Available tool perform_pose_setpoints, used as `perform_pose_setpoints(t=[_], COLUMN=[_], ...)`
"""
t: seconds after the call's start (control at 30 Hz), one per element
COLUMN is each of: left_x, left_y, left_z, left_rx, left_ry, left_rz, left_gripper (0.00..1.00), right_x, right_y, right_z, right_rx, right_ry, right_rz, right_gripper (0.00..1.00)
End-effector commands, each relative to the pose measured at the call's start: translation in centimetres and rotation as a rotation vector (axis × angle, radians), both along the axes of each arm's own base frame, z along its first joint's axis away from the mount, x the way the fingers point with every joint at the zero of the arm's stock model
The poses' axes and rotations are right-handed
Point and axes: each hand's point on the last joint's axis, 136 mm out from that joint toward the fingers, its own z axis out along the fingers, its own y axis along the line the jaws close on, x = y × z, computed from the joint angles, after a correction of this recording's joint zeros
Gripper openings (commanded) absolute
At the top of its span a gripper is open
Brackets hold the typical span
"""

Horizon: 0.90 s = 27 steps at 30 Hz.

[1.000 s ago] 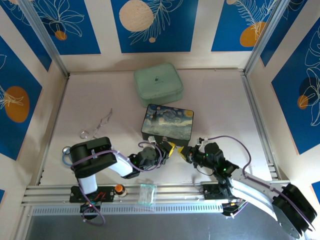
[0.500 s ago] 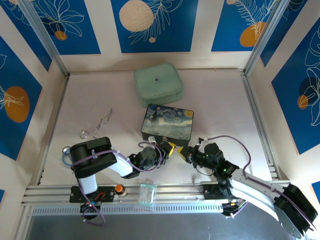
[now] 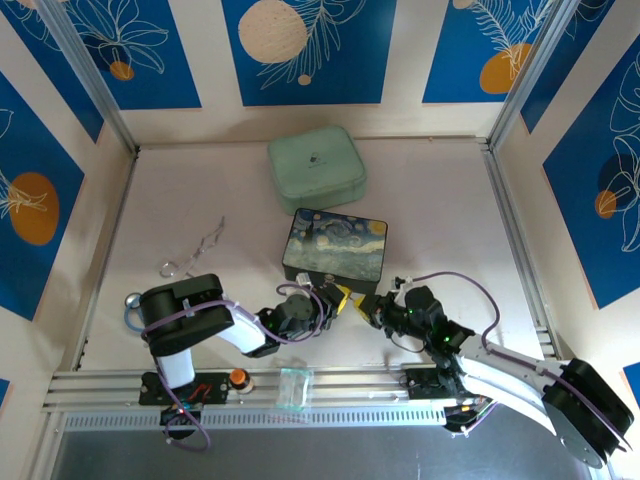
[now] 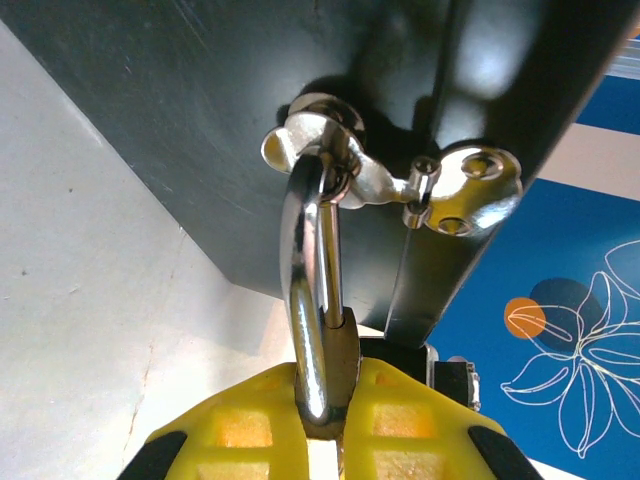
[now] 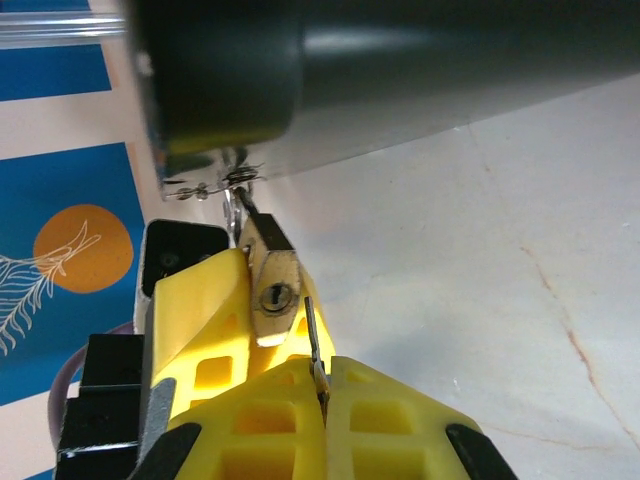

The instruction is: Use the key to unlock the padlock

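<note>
Right wrist view: we see the right gripper (image 5: 322, 385) pinching the key (image 5: 313, 335), blade just beside the keyhole (image 5: 275, 297) of the padlock (image 5: 272, 285) — not in it. The left gripper (image 4: 325, 425) clamps the padlock (shackle (image 4: 310, 290) through the latch (image 4: 400, 185) of the box (image 4: 180, 100)); bare table (image 5: 480, 230) lies open beside them.

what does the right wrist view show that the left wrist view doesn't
Right wrist: the key pinched in the right gripper, its tip beside the keyhole in the padlock body, not in it. Left wrist: the shackle looped through the latch ring, its lower end clamped in the left gripper. Both: the padlock, the dark box and the pale table.
</note>
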Motion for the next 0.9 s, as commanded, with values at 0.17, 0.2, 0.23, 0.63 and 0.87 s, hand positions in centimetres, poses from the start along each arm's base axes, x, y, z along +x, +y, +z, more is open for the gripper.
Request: perform_pose_setpoints(t=[0.17,0.2,0.23,0.63,0.87], left_x=[0.2,0.2,0.2,0.2,0.2], left_y=[-0.6,-0.5,-0.5,-0.9,-1.2], left_z=[2.5,2.5,2.5,3.0,3.3], left_rx=[-0.058,-0.053,-0.048,-0.059,-0.068], left_ry=[-0.048,-0.051,-0.053,-0.057,-0.066], left_rz=[0.004,0.005,0.004,-0.005,-0.012], left_gripper=[0.00,0.00,0.00,0.00,0.00], right_x=[0.8,0.8,0.8,0.9,0.9], right_y=[0.1,0.0,0.0,0.3,0.8], right_z=[2.0,1.9,1.9,2.3,2.8], right_rx=[0.014,0.011,0.009,0.022,0.037], right_ry=[-0.066,-0.064,-0.059,-0.081,-0.105], right_rz=[-0.024,-0.025,-0.029,-0.018,-0.004], right_gripper=[0.00,0.00,0.00,0.00,0.00])
